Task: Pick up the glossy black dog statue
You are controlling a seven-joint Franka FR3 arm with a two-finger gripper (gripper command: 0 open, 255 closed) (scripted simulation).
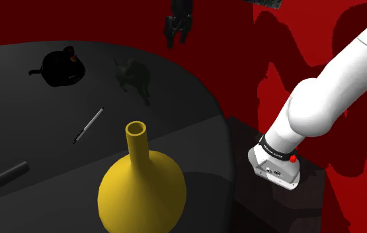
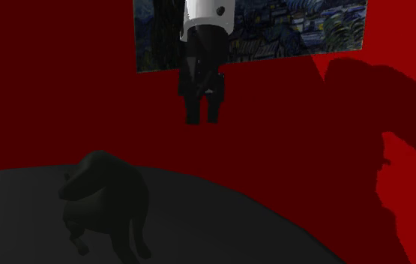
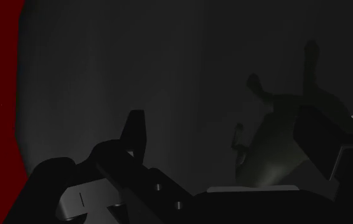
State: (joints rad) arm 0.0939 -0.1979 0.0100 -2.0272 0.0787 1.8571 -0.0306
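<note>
Red walls point(image 1: 241, 40) stand close behind a big, dark, round table point(image 1: 195, 112). The white arm point(image 1: 321, 99) climbs from its dark stand point(image 1: 307, 198), which sits just off the table's edge. A painting point(image 2: 296, 30) hangs on the wall behind the arm's end. A yellow vase point(image 1: 142, 192) with a long neck stands by the near edge. The dark dog statue point(image 1: 134, 74) point(image 2: 105, 202) point(image 3: 276, 140) stands on its legs near the far edge, with a black pot point(image 1: 59, 66) further along that edge. The tool point(image 1: 176, 38) point(image 2: 202, 118) point(image 3: 222, 127) hangs in the air above the dog, well apart from it, its fingers point(image 3: 135, 130) spread and gripping nothing. A dark rod point(image 1: 3, 179) lies well in from the table's edge. A thin pen point(image 1: 88, 126) lies mid-table.
</note>
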